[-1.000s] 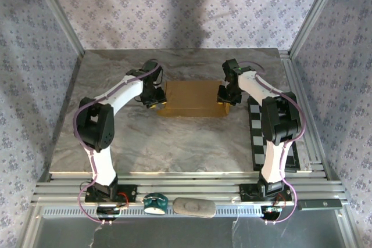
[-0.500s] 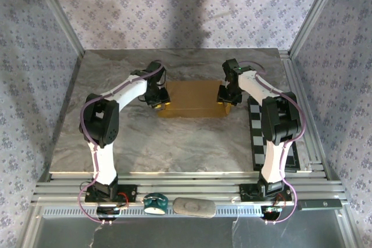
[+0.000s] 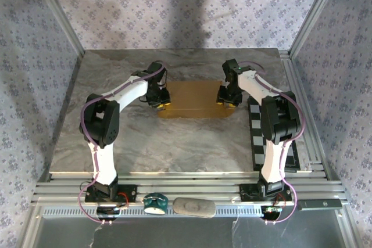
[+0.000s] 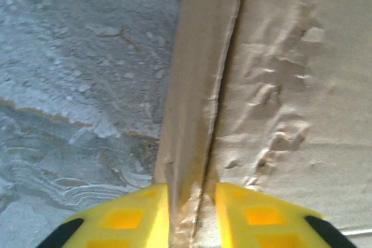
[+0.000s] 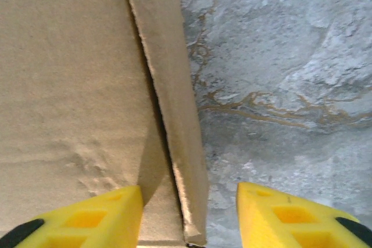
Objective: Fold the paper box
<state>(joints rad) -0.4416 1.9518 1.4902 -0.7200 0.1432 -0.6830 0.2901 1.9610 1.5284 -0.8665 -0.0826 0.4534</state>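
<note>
The paper box (image 3: 195, 100) is tan cardboard and lies low on the marble table (image 3: 174, 143) between both arms. My left gripper (image 3: 161, 101) is at its left edge. In the left wrist view the yellow fingers (image 4: 139, 219) stand on both sides of the box's upright left side wall (image 4: 195, 114), and the left gripper (image 4: 192, 219) is partly open around it. My right gripper (image 3: 225, 98) is at the box's right edge. There the right gripper (image 5: 189, 213) stands open, straddling the right side wall (image 5: 171, 114) with a clear gap on the outer side.
A black-and-white checkered board (image 3: 273, 137) lies along the table's right side under the right arm. A teal object (image 3: 156, 202) and a grey oblong one (image 3: 194, 207) rest on the front rail. Patterned walls enclose the table.
The left arm has shifted right along the box's left edge and its jaws have narrowed on the wall. The right jaws have widened off the right wall. The box looks flatter.
</note>
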